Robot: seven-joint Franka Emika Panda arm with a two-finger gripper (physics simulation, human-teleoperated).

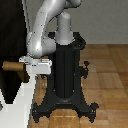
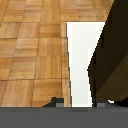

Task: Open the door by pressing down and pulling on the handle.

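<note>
The door (image 1: 11,30) is a tall dark panel with a pale frame edge (image 1: 22,102) at the exterior view's left. The tan handle (image 1: 10,66) sticks out of it as a short lever bar. My grey-white gripper (image 1: 25,69) is level with the handle, at the bar's outer end, and seems to touch it. In the wrist view the dark panel (image 2: 112,50) and its white edge (image 2: 80,60) stand over the wood floor. Only the fingertips (image 2: 53,103) show there, set apart with nothing between them. The handle is out of view there.
The black ribbed robot pedestal (image 1: 65,70) with splayed feet stands just beside the door's edge in the exterior view. A wood plank floor (image 1: 107,85) lies around it. A pale wall runs behind.
</note>
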